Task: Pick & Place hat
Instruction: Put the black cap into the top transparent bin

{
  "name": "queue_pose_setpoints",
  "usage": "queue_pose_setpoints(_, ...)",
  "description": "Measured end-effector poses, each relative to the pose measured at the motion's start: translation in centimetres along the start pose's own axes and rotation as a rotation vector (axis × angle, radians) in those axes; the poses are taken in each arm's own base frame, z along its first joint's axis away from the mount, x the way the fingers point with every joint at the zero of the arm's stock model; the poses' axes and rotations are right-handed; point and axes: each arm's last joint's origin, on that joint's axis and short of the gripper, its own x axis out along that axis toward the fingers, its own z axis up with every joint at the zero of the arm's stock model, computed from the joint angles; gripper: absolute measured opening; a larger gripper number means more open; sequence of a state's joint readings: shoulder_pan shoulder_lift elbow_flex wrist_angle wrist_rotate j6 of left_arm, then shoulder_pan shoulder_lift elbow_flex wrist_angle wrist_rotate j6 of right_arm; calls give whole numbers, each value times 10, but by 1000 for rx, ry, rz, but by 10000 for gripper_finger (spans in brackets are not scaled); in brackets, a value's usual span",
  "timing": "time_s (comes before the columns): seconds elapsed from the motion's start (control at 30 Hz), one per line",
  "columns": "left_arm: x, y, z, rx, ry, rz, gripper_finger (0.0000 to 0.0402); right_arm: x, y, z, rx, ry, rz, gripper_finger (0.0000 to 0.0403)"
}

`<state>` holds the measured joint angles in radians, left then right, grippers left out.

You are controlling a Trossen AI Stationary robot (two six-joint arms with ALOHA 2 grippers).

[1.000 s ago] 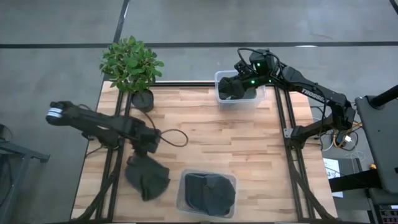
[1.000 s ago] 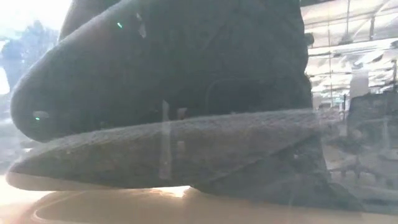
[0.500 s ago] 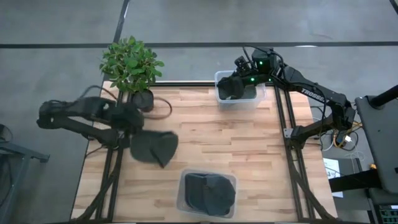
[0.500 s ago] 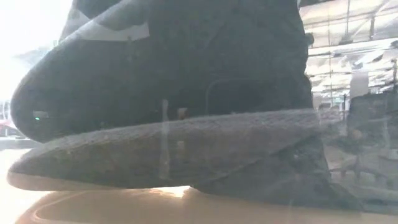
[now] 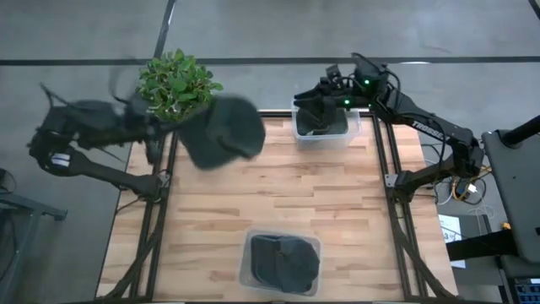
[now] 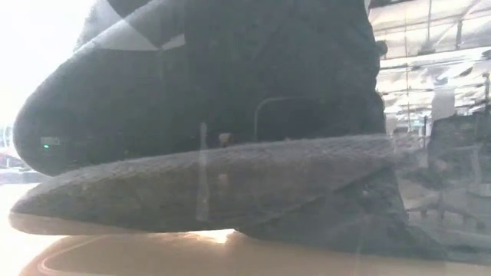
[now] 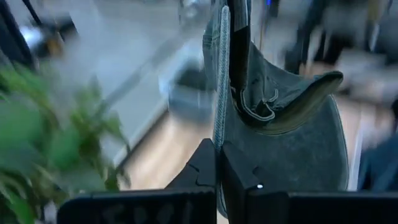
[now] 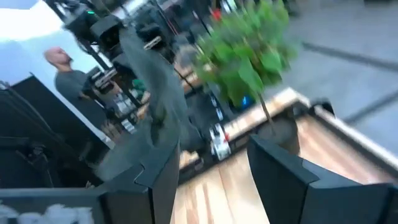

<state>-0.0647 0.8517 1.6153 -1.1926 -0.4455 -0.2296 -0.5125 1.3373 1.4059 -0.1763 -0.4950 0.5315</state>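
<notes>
My left gripper (image 7: 219, 163) is raised over the table's far left part, beside the potted plant, and is shut on a dark hat (image 5: 224, 133). That hat hangs in the air, blurred. My right gripper (image 8: 214, 174) is open and hovers by the clear far bin (image 5: 297, 128), which holds a second dark hat (image 5: 319, 120). A third dark hat (image 5: 283, 260) lies in the clear near bin (image 5: 247, 274) and fills the low view (image 6: 215, 176). My left gripper pinches a cloth edge of the hat (image 7: 219, 124) between its two fingers. The hat is lifted clear of the table and reaches out beyond the fingertips, with its curved brim (image 7: 311, 90) off to one side.
A potted plant (image 5: 175, 83) stands at the table's far left corner, right beside the raised hat. Bare wood (image 5: 295, 194) lies between the two bins. A person (image 8: 65, 78) shows in the room beyond the table.
My left gripper has carried the hat from the table's near left part up and toward the far edge. The hat has come off the wood and now swings in the air by the plant. My right gripper has risen higher above the far bin, and a hat stays in that bin.
</notes>
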Motion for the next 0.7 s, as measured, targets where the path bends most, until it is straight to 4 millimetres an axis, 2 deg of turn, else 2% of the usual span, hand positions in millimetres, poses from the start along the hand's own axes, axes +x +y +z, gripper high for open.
queue_pose_setpoints(0.13, -17, 4, 21, -88, -262, -27, 1, -3, 13, 8, -95, -89, 67, 183)
queue_pose_setpoints(0.37, -22, 4, 50, -210, -564, 51, 1, 2, 35, 14, -219, -256, 105, 183)
queue_pose_setpoints(0.53, -4, -9, 67, -194, -646, 90, 1, 13, 48, 7, -177, -321, 59, 183)
queue_pose_setpoints(0.7, 22, -24, 80, -98, -698, 129, 1, 28, 61, 0, -147, -350, 141, 183)
